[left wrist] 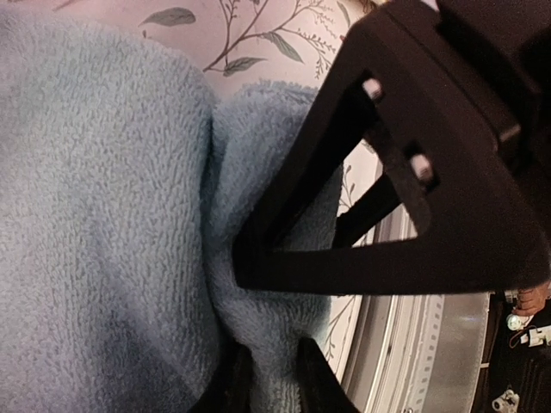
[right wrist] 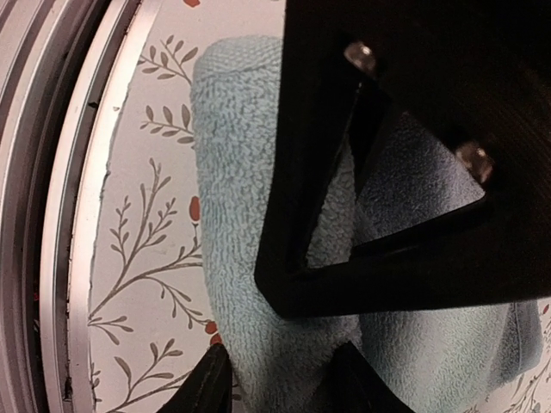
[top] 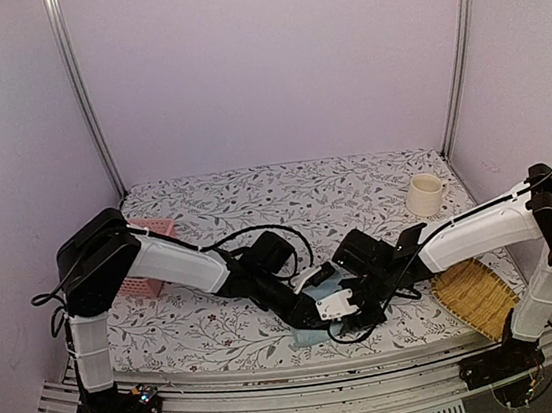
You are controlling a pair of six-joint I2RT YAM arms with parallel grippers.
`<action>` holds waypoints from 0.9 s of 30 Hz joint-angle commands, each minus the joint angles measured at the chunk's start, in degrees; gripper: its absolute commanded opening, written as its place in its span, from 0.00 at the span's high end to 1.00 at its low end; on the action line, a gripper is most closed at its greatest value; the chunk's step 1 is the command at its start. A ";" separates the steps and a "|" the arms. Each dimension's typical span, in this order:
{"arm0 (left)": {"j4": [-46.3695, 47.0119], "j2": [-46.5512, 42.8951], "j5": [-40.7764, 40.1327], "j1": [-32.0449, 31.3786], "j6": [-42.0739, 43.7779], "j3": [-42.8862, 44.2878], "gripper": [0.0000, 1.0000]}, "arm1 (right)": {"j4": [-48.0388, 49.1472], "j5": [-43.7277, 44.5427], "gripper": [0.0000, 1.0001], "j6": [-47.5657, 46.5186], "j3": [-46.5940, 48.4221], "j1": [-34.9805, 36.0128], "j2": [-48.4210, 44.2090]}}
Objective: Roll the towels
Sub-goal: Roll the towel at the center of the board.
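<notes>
Towel (left wrist: 103,215) (light blue) is bunched at the surface's (top: 354,187) near edge, one fold pinched by the left fingers (left wrist: 234,389), the rolled part between the closing right fingers (right wrist: 207,383).

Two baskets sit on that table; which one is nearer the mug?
The flat yellow woven basket at the front right. The pink plastic lattice basket sits far left, across the table from the cream mug.
</notes>
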 commanded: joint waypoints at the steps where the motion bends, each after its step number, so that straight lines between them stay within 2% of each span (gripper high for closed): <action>1: -7.45 -0.11 -3.91 1.04 2.48 -0.48 0.77 | -0.96 2.75 0.64 -1.52 -2.18 0.44 3.79; 4: -7.04 -4.26 -7.73 1.21 3.45 -2.11 0.68 | -4.23 0.73 0.78 -2.27 -1.05 0.45 4.71; 7: -4.97 -12.07 -14.00 1.31 3.46 -5.66 0.62 | -10.23 -4.07 0.85 -2.72 0.63 0.48 4.45; 14: 1.79 -30.37 -30.96 1.04 2.34 -18.69 0.58 | -25.32 -15.33 0.88 -1.64 8.82 -0.49 9.89; 19: 2.95 -41.05 -40.52 -2.03 4.24 -24.64 0.54 | -38.41 -27.31 0.88 -3.26 21.37 -5.29 21.91; 23: 3.91 -45.73 -47.38 -6.55 5.01 -27.38 0.52 | -48.57 -31.78 0.88 -5.73 31.67 -10.05 31.39; 27: 2.92 -45.75 -54.31 -12.92 8.20 -27.18 0.51 | -55.22 -32.27 0.88 -7.84 39.94 -13.12 40.66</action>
